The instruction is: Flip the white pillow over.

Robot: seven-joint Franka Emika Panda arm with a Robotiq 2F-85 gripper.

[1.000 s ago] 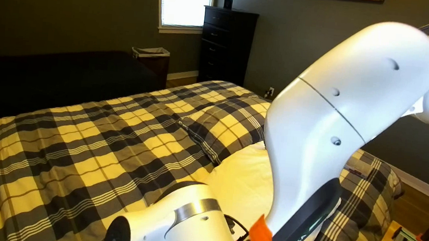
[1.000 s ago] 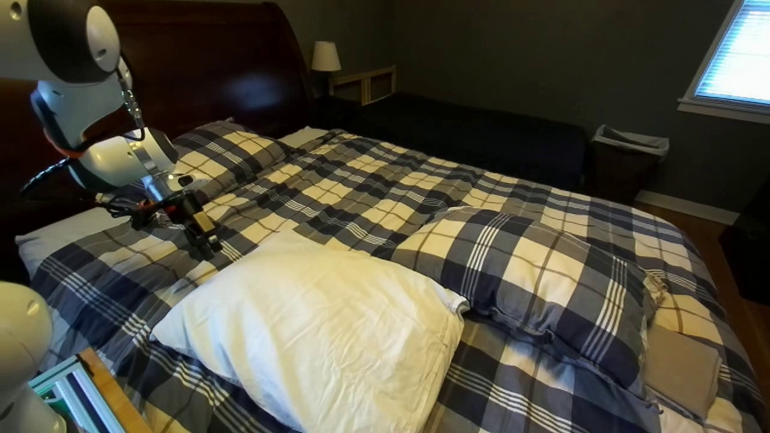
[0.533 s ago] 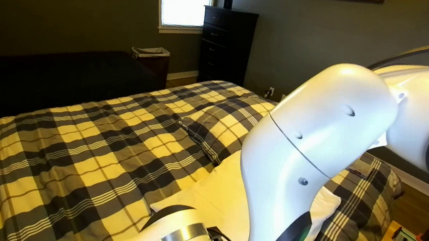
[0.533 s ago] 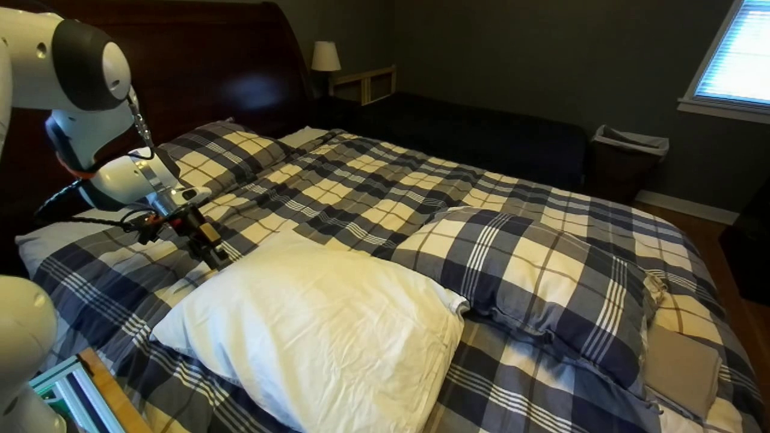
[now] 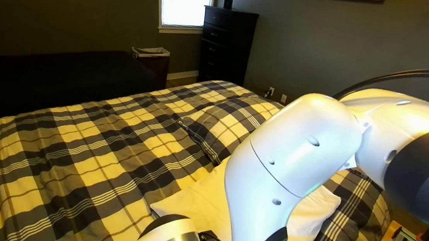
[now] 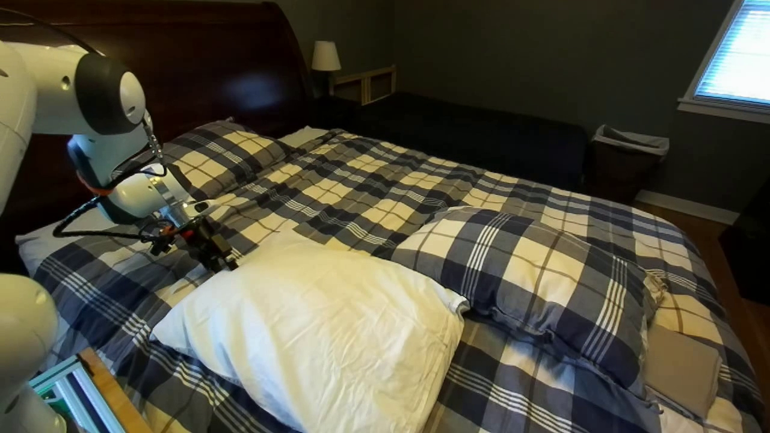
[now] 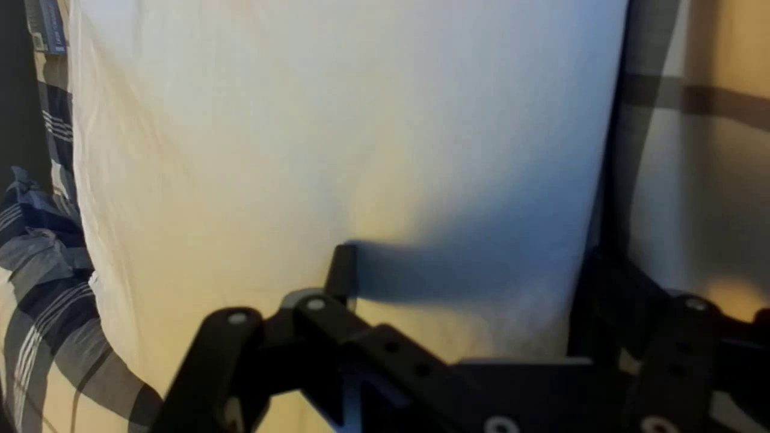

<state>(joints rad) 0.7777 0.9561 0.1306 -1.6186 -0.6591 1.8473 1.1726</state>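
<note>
The white pillow (image 6: 325, 319) lies flat and puffy on the plaid bedspread, in the foreground of an exterior view. In an exterior view the arm partly covers the pillow (image 5: 207, 201). My gripper (image 6: 225, 264) is open at the pillow's edge on the headboard side, pointing down toward it. In the wrist view the pillow (image 7: 271, 150) fills the middle. There one finger of the gripper (image 7: 469, 270) is over the pillow's surface and the other is at its edge. Whether the fingertips touch the fabric I cannot tell.
A plaid pillow (image 6: 541, 270) lies against the white pillow's far corner; another plaid pillow (image 6: 225, 153) rests by the headboard (image 6: 198, 60). A folded grey cloth (image 6: 683, 367) lies at the bed's edge. A wood and metal frame (image 6: 90, 391) stands by the robot base.
The arm has come down, and the gripper has moved down and toward the white pillow, from above the bedspread to the pillow's edge. The pillow has not moved.
</note>
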